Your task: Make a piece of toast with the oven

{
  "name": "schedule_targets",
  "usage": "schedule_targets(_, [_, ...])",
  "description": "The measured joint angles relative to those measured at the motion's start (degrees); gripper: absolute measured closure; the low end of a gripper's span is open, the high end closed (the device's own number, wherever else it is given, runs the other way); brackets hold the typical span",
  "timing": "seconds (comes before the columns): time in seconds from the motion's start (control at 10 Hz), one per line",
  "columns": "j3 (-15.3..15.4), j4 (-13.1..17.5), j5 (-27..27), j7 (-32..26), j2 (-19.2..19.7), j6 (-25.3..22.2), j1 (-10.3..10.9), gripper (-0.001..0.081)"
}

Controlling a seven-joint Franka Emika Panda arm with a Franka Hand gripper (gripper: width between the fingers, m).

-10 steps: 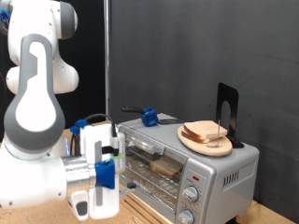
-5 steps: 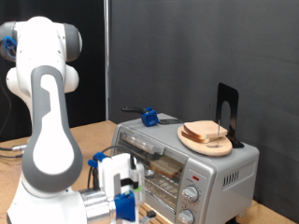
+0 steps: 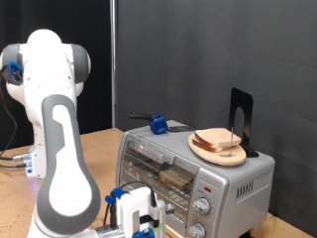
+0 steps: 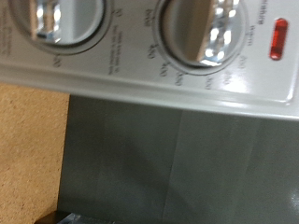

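Though cut off low by the oven [image 3: 198,169] knobs [image 4: 201,33], tool [image 3: 146,226] opening cannot be told.

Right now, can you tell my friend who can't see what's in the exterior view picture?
The silver oven sits shut with bread inside. More bread rests on a wooden plate on top, and the gripper hangs low before the knobs.

The silver oven [image 3: 198,174] is set on the wooden tabletop, door shut, knobs [image 4: 196,33] stacked down its right front. A slice of toast [image 3: 176,178] can be seen lying flat on the rack inside, behind the glass.
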Motion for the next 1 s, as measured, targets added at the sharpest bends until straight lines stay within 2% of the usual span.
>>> schedule_targets(0.5, [0.0,2.5,-0.4,-0.9,2.6,2.9,1.0,-0.0002])
schedule_targets(1.0, [0.4,4.2,-0.4,-1.2,3.6,3.2,4.0,-0.0002])
